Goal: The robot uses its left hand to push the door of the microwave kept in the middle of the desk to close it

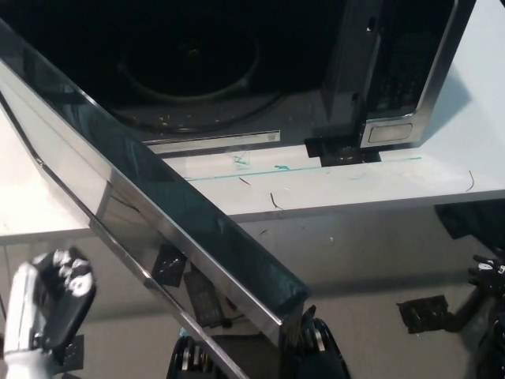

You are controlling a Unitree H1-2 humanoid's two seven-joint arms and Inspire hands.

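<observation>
Fingers (69, 267) of the left hand (46, 304) are curled, holding nothing, at lower left beside the open door (158, 213). Door swings diagonally outward from the microwave (260, 71) on the white table (371, 185). Right hand (488, 276) rests at right edge; its state cannot be told.

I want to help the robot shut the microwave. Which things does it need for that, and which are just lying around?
Needed: the microwave, its open door, the left hand raised beside the door.

Just there: the right hand resting low at the right, the black patch on the floor, the desk.
</observation>
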